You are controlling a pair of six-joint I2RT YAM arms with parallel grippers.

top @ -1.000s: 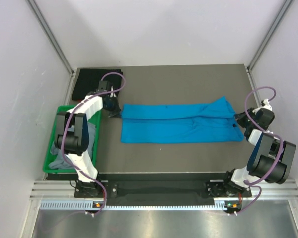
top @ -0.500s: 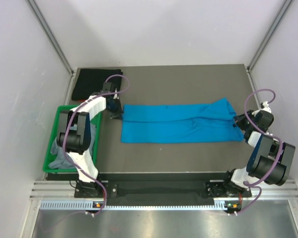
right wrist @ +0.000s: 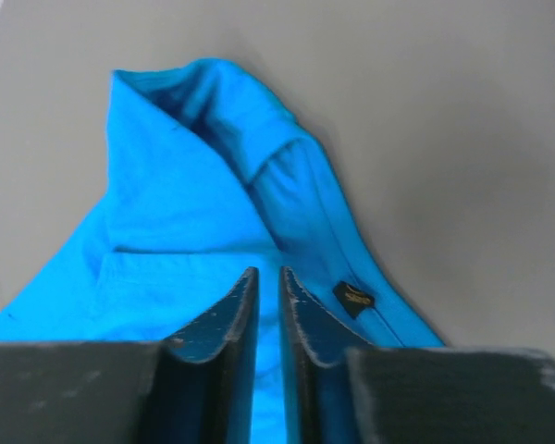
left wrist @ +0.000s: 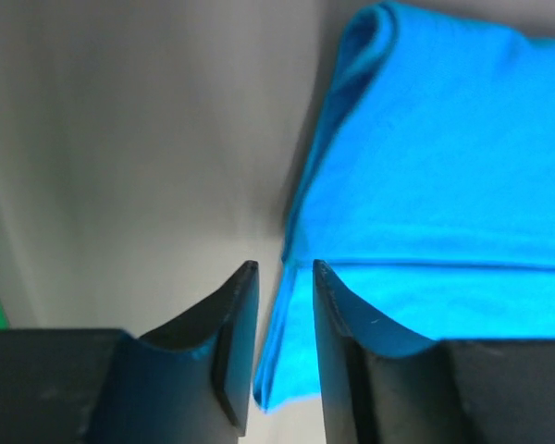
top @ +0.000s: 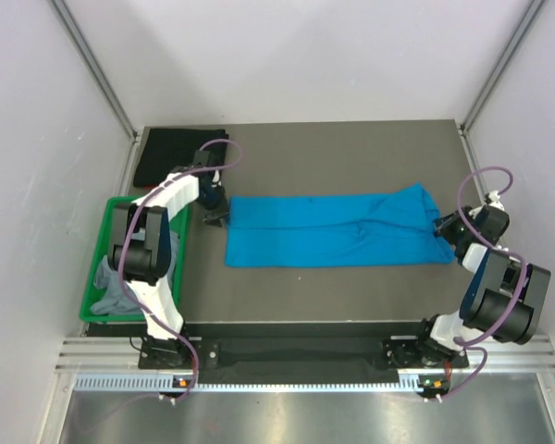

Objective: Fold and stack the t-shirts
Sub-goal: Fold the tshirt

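Note:
A blue t-shirt (top: 333, 231), folded into a long band, lies across the middle of the table. My left gripper (top: 215, 211) is at its left end. In the left wrist view the gripper (left wrist: 285, 268) has its jaws nearly closed, with the shirt's (left wrist: 425, 185) left edge between them. My right gripper (top: 444, 227) is at the shirt's right end. In the right wrist view the gripper (right wrist: 268, 273) has its jaws close together on the blue cloth (right wrist: 185, 203), beside a small dark label (right wrist: 354, 298).
A folded black t-shirt (top: 180, 153) lies at the table's back left corner. A green bin (top: 97, 268) with grey clothing (top: 111, 287) stands at the left edge. White walls and metal posts enclose the table.
My left gripper has barely moved at the shirt's left edge. My right gripper has barely moved at the shirt's right end. The shirt has stayed flat.

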